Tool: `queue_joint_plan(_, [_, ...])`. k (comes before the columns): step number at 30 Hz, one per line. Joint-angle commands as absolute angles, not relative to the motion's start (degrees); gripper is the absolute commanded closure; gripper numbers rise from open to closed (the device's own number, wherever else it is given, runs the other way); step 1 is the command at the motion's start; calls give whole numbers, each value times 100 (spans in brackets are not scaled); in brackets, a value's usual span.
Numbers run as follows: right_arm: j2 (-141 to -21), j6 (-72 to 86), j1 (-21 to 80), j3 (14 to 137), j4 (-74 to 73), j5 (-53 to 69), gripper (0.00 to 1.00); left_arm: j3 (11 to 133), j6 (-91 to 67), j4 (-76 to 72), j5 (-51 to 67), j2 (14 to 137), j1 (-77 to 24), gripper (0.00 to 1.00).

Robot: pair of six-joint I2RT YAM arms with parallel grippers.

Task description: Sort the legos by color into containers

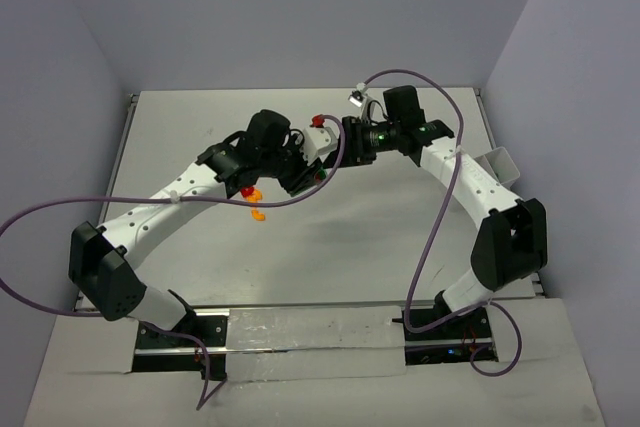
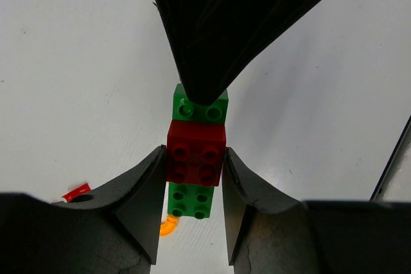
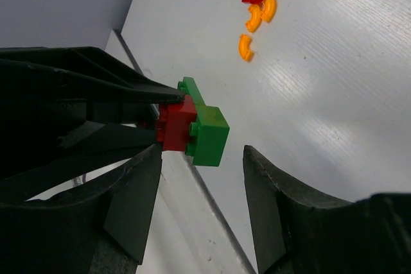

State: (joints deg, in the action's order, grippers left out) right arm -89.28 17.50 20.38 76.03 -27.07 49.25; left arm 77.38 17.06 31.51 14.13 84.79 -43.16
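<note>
Above the counter, the left gripper clamps its jaws narrow on the red brick in the middle of a green-red-green stack, holding it in the air so the end green brick is free. The right gripper has its jaws wide on both sides of this brick, apart from it, probably to pull it off.

My top camera looks down from behind on the whole table. Both wrist cameras look closely at the same lego stack, from opposite sides.
</note>
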Motion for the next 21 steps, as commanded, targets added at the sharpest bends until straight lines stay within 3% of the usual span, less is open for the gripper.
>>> queue_joint_plan(1, [-8989,1664,2148,7570,-2651,5024,40,7931,1655,2915,1318,8502,-4374,100])
queue_joint_plan(15, [-9426,1764,2197,7578,-2589,5470,44,7978,1670,2881,1281,8499,-4430,100])
queue_joint_plan(21, [-9457,1860,2206,7535,-2467,5895,62,7922,1705,2804,1193,8505,-4430,100])
